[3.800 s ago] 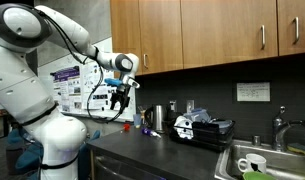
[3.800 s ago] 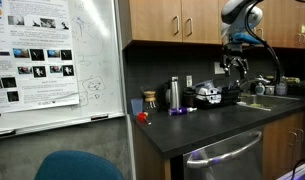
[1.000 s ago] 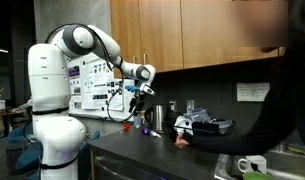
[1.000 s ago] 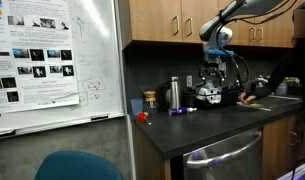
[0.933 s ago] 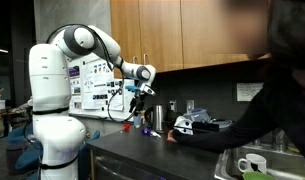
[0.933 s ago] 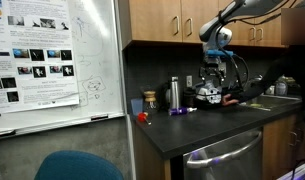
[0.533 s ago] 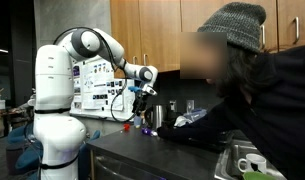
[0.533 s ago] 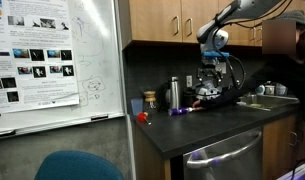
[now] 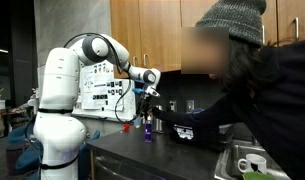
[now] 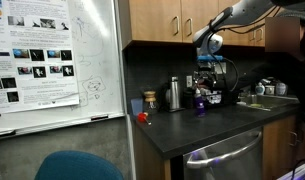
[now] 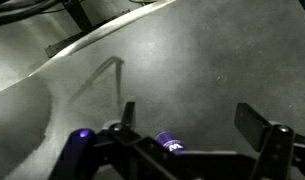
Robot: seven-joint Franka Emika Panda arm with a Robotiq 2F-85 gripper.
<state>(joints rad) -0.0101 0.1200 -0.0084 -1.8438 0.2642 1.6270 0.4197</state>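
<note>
One gripper (image 11: 189, 118) open, over purple obj (image 11: 167, 143), counter (image 11: 197, 55)

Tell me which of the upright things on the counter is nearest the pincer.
The purple item, just below the open pincer; the steel flask and the brown cup stand farther off to one side.

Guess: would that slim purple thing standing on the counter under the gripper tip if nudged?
Probably: the purple thing looks tall and narrow, standing on end, so a sideways nudge could topple it. Once down, it might roll on the smooth counter. It looks small, so likely light for the open gripper.
</note>
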